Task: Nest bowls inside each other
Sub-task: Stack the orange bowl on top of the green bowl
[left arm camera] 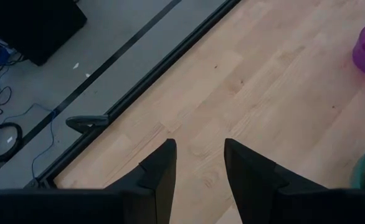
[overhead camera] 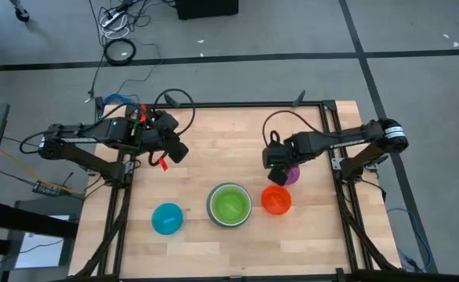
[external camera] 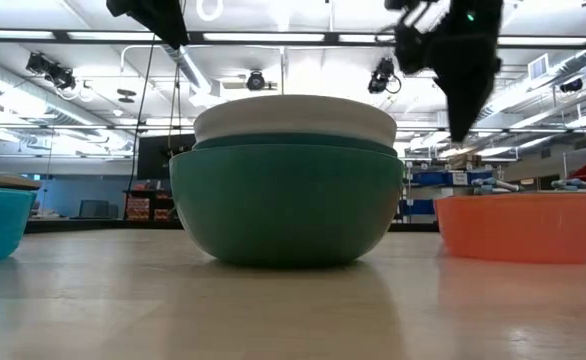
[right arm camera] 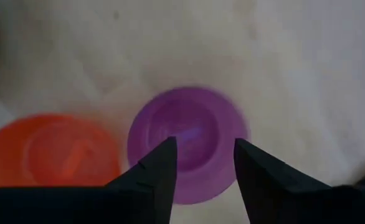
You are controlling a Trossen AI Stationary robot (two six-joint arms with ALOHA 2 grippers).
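A purple bowl (overhead camera: 293, 175) stands upright on the wooden table at the right, and in the right wrist view the purple bowl (right arm camera: 189, 134) lies straight below my fingers. My right gripper (right arm camera: 204, 147) hangs open above it, pointing down, touching nothing. An orange bowl (overhead camera: 276, 200) stands just nearer. A stack of nested bowls (overhead camera: 229, 204), lime innermost, sits at the middle near edge; from the low view it shows a teal bowl (external camera: 286, 200) with a white one inside. A light blue bowl (overhead camera: 167, 218) stands to its left. My left gripper (overhead camera: 176, 150) waits open above the table's left.
Bare wood lies between the two arms and toward the far edge (overhead camera: 237, 106). A black frame rail (left arm camera: 89, 122) runs along that edge. Cables lie on the floor (overhead camera: 120, 51) beyond the table.
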